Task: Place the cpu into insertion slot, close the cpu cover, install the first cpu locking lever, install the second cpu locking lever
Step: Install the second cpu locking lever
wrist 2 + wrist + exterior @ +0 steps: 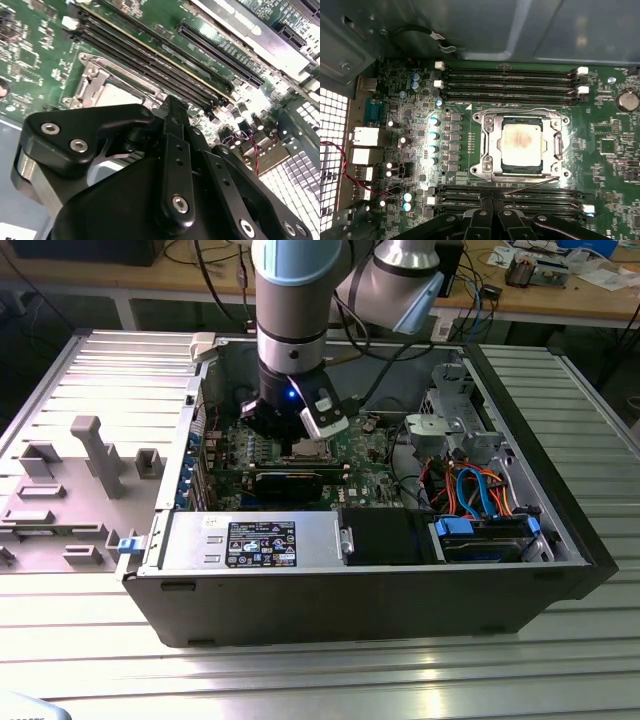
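The cpu (521,145), a silver-grey square, lies in the insertion slot (479,118) on the green motherboard. The cpu cover (491,142) lies flat around it as a silver frame. One thin wire lever (520,109) runs snug along one side of the socket. A second wire lever (532,184) slants away from the opposite side, its free end close to my fingertips. My gripper (493,202) is shut just beside the socket, over the memory slots. In the second wrist view the shut gripper (172,107) points at the cover's (87,82) edge. In the exterior view the gripper (285,435) hangs low inside the open case.
Long black memory slots (510,80) flank the socket on two sides. A black card (290,480) lies across the board toward the case's front. A power supply (260,540), a drive cage with blue and orange cables (470,495) and the case walls (350,600) surround the board. Grey fixtures (95,455) stand on the exterior view's left.
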Controlling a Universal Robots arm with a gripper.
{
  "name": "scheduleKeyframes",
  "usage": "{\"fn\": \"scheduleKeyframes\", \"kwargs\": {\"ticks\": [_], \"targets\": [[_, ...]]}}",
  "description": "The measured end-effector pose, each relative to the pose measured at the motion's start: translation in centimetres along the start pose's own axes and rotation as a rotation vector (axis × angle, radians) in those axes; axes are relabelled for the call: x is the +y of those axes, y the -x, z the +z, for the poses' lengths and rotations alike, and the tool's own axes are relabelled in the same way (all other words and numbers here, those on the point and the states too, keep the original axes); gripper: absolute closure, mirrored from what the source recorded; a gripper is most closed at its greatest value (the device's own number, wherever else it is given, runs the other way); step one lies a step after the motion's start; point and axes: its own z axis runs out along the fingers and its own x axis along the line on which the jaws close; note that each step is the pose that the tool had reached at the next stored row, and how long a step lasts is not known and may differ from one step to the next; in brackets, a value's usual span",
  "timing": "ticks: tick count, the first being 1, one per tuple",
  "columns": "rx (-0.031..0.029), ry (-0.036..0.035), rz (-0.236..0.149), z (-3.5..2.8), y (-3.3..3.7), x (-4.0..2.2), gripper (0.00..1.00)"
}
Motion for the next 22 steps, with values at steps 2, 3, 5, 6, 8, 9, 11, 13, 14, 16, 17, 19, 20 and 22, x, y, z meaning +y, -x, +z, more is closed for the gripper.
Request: {"fn": "scheduleKeyframes", "kwargs": {"ticks": [2,3,5,6,8,9,11,13,14,16,17,19,20,22], "targets": [[0.0000,0.0000,0.000,0.59,-0.46,-0.03,0.89],[0.0001,0.0000,0.000,0.88,-0.74,-0.05,0.89],[-0.0001,0.0000,0.000,1.31,-1.01,-0.09,0.89],[0.0000,0.0000,0.000,1.50,-1.08,-0.11,0.89],[0.0000,0.0000,0.000,1.95,-1.18,-0.16,0.89],[-0.0001,0.0002,0.000,2.13,-1.22,-0.18,0.89],[-0.0001,0.0016,0.000,2.37,-1.30,-0.18,0.89],[-0.0002,0.0017,0.000,2.58,-1.34,-0.17,0.89],[0.0001,0.0016,0.000,2.63,-1.35,-0.14,0.89],[0.0000,0.0026,-0.001,2.77,-1.34,0.04,0.89],[-0.0001,0.0035,-0.001,2.86,-1.33,0.17,0.89],[0.0000,0.0047,-0.002,3.11,-1.31,0.46,0.89],[-0.0002,0.0053,-0.002,3.20,-1.31,0.53,0.89],[0.0004,0.0054,-0.003,3.37,-1.31,0.66,0.89]]}}
